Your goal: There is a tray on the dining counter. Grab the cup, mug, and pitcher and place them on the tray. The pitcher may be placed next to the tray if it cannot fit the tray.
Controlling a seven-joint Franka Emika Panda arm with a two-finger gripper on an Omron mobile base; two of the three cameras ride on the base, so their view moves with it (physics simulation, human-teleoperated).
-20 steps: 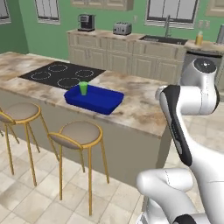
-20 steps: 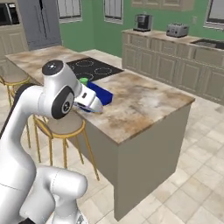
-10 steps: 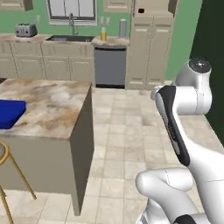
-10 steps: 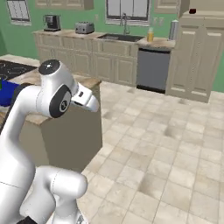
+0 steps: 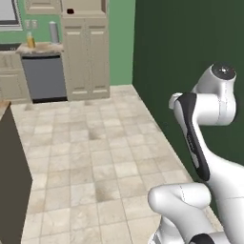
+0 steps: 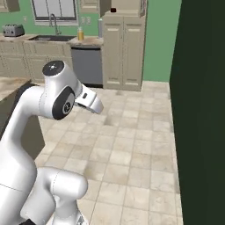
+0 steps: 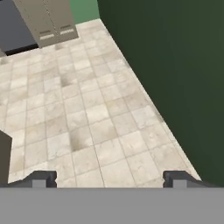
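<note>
My gripper [image 7: 111,179] is open, its two dark fingertips [image 7: 43,178] wide apart over bare floor tiles with nothing between them. A yellow-orange pitcher [image 6: 80,34] stands on the far wall counter beside the sink, and it also appears small at the upper left as the pitcher [image 5: 31,40]. Just the end corner of the dining counter [image 6: 11,84] is in sight at the left edge, its dark side [image 5: 12,181] close to the base. The tray and the cup are out of view.
A dark green wall [image 5: 181,57] runs along the right side. Tall beige cabinets [image 6: 123,52] and a dark dishwasher [image 6: 87,66] line the far wall, with a grey canister [image 5: 54,32] and a toaster [image 6: 12,30] on the counter. Pale floor tiles [image 7: 96,109] lie ahead.
The whole picture has swung: the base has turned right, so the dining counter with its tray and cup slid off the left edge. The gripper stays open.
</note>
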